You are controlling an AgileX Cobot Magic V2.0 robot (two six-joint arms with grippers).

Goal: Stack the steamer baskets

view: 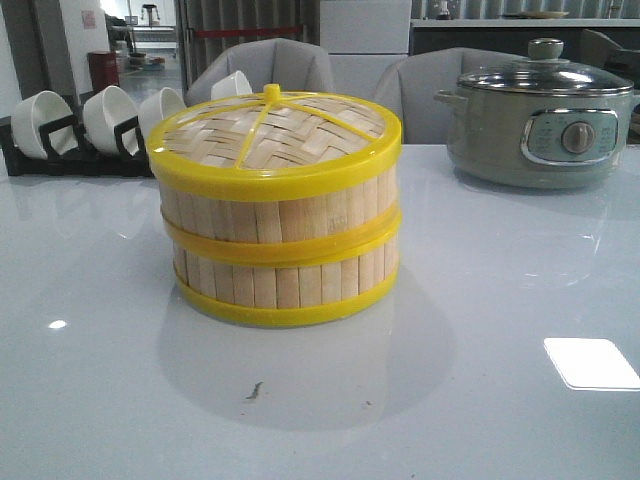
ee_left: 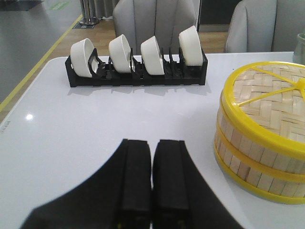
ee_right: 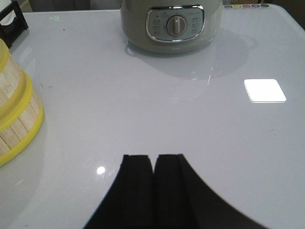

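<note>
Two steamer baskets stand stacked in the middle of the table, the upper basket (view: 280, 210) on the lower basket (view: 285, 280), both with bamboo slat walls and yellow rims. A woven bamboo lid (view: 272, 130) with a yellow rim covers the top, so the liners are hidden. The stack also shows in the left wrist view (ee_left: 259, 143) and at the edge of the right wrist view (ee_right: 14, 114). My left gripper (ee_left: 153, 143) is shut and empty, apart from the stack. My right gripper (ee_right: 153, 157) is shut and empty over bare table. Neither gripper shows in the front view.
A grey-green electric pot (view: 540, 125) with a glass lid stands at the back right, also in the right wrist view (ee_right: 171, 24). A black rack (ee_left: 138, 76) with white bowls (ee_left: 119, 52) stands at the back left. The table (view: 500, 400) is glossy white.
</note>
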